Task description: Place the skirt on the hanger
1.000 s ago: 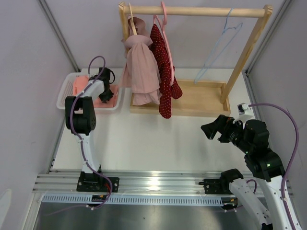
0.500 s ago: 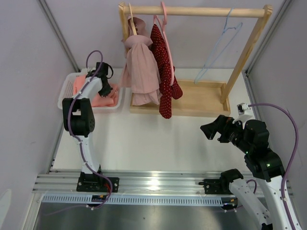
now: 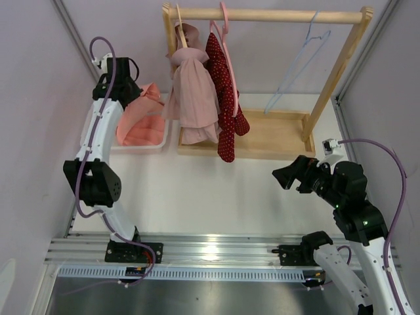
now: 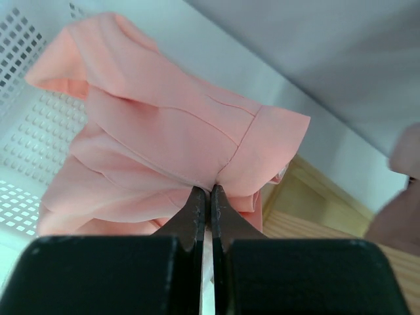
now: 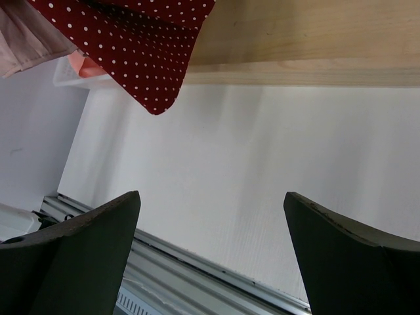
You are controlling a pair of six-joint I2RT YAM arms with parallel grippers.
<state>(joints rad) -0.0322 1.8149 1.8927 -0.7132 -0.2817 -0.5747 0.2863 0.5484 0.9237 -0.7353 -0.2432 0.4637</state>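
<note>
- The white table (image 3: 216, 190) carries a white perforated basket (image 3: 147, 148) at its far left.
- A wooden rack base (image 3: 275, 134) sits just right of the basket.
- A dotted red garment (image 3: 226, 141) hangs past the base's front edge, perhaps brushing the table.

Soft matt cloth skirt (image 4: 164, 131), perforated white plastic basket (image 4: 26, 151), pale smooth wooden rack (image 3: 262, 14), thin wire hanger (image 3: 289, 79)

walls (image 3: 39, 79): pale lilac | table (image 3: 210, 190): white | rack (image 3: 262, 14): light wood
</note>
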